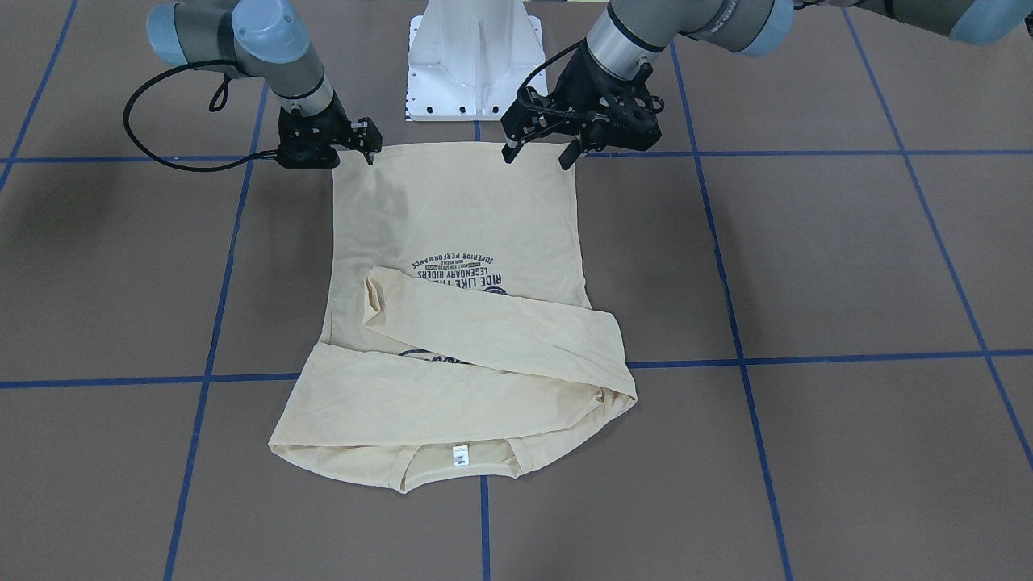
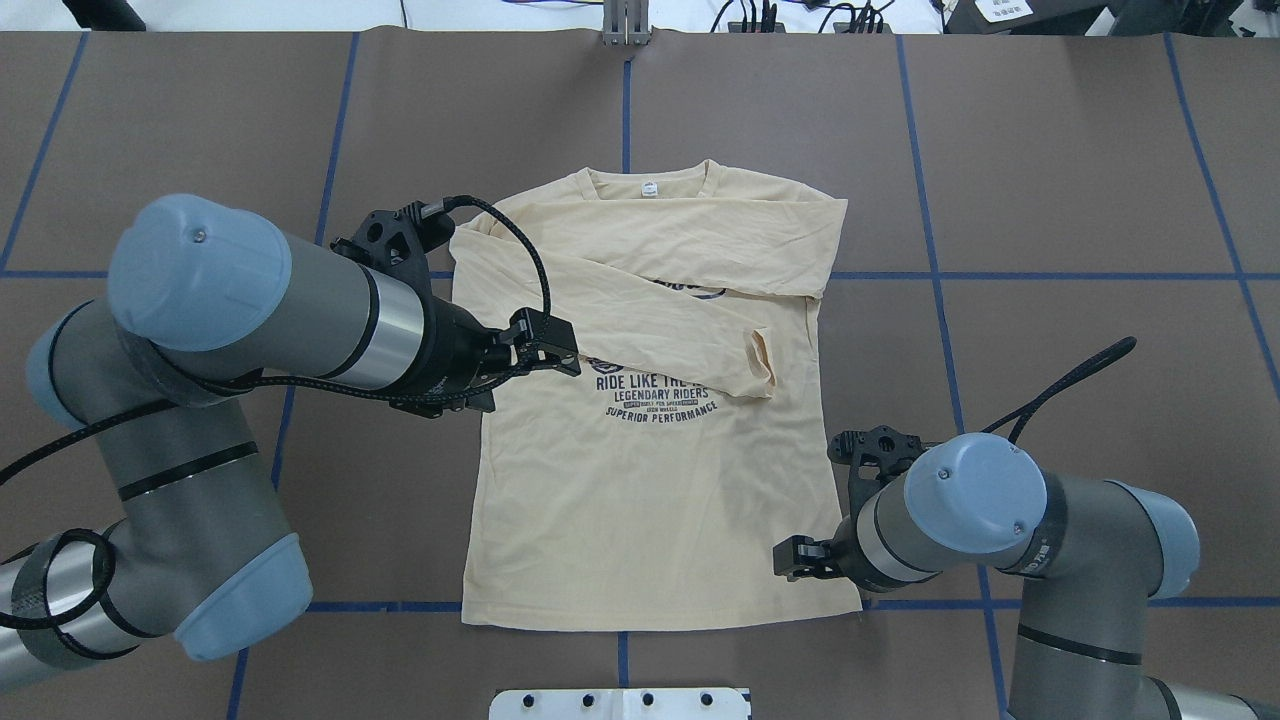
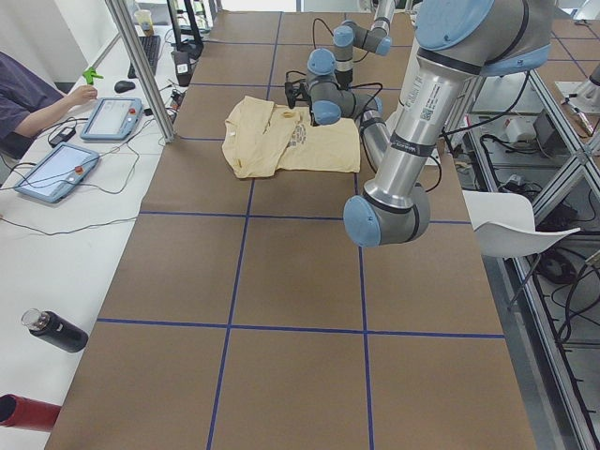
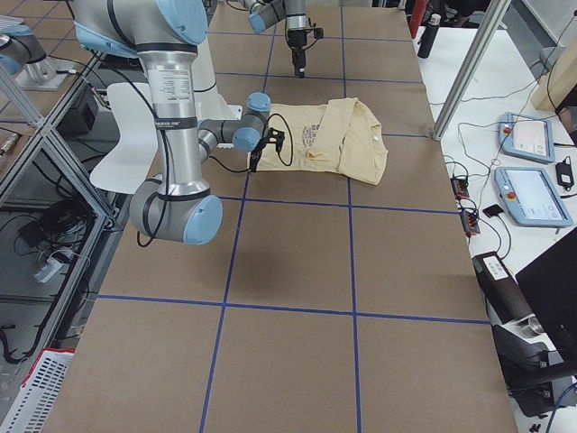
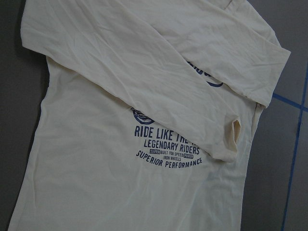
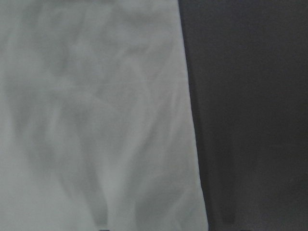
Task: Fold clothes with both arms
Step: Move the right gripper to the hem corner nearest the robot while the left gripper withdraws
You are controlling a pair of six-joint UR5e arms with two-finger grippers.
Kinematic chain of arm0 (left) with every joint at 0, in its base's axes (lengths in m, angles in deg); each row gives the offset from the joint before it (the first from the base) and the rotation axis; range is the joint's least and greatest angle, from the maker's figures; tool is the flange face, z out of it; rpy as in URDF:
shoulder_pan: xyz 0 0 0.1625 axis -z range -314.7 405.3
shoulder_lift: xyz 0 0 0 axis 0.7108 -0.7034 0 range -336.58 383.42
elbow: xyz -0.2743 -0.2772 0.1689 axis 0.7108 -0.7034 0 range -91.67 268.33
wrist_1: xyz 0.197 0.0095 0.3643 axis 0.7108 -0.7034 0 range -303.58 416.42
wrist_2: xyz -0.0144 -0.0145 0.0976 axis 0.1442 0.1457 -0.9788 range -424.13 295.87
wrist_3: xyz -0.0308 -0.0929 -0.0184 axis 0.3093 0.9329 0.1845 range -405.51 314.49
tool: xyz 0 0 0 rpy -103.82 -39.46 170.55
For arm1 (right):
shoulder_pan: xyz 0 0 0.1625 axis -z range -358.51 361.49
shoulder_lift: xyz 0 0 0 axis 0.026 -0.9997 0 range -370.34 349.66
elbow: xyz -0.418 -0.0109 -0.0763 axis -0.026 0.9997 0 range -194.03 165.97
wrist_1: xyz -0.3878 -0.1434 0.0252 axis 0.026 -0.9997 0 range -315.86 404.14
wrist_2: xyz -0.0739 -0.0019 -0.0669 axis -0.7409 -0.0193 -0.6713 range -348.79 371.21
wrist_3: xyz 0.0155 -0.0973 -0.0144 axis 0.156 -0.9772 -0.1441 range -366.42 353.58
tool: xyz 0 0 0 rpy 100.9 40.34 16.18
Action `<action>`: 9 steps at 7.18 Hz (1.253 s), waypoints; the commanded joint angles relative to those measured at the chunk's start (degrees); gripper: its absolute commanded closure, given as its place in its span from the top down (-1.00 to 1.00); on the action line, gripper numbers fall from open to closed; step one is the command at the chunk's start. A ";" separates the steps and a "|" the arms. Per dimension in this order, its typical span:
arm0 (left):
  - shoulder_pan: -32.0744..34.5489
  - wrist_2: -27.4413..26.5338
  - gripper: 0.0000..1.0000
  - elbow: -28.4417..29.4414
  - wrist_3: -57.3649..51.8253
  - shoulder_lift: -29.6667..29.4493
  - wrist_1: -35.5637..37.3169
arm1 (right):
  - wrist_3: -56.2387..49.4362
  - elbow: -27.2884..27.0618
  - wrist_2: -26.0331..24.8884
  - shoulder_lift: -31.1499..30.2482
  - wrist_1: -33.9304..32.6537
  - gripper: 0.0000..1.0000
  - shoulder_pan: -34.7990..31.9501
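A brown desk (image 2: 1050, 150) crossed by blue tape lines carries the shirt (image 2: 650, 520). It lies flat with the print (image 2: 655, 395) up, the neck label (image 2: 651, 188) away from the robot, and both sleeves (image 2: 650, 320) crossed over the chest.

The likely step is to bring the hem up toward the collar, so each gripper wants 1 hem corner.
- **Right gripper** (image 1: 367, 144): it sits low at the hem corner (image 2: 850, 608) on its side. Its fingers are wide apart, and the cloth there lies flat.
- **Left gripper** (image 1: 538, 158): it hangs high over the shirt's left side, spread wide with nothing in it. It has to travel to the other corner (image 2: 468, 618).

The cloth is thin, so pinch right at the edge and take both layers. Lift the 2 corners together and level, keeping the hem taut so the crossed sleeves do not drag or slide.

The white pedestal base (image 2: 620, 703) stands just beyond the hem and narrows the approach. The left arm's black cable (image 2: 520, 250) loops above the shirt's shoulder and could catch on it. Well off to the side are a seated person (image 3: 28, 89), 2 tablets (image 3: 56, 173) and a dark bottle (image 3: 54, 330), none of them in the way.
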 commanded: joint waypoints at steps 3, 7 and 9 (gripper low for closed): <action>-0.07 -0.32 0.98 0.06 -0.05 0.03 0.01 | 0.00 0.40 2.51 -0.16 -0.47 0.17 0.05; -0.07 -0.32 0.98 0.06 -0.05 -0.06 0.01 | 0.00 0.31 4.35 -0.34 -0.56 -0.52 0.05; -0.07 -0.32 0.97 0.14 -0.05 -0.15 0.01 | 0.00 0.23 4.44 -0.52 -0.56 -0.90 -0.03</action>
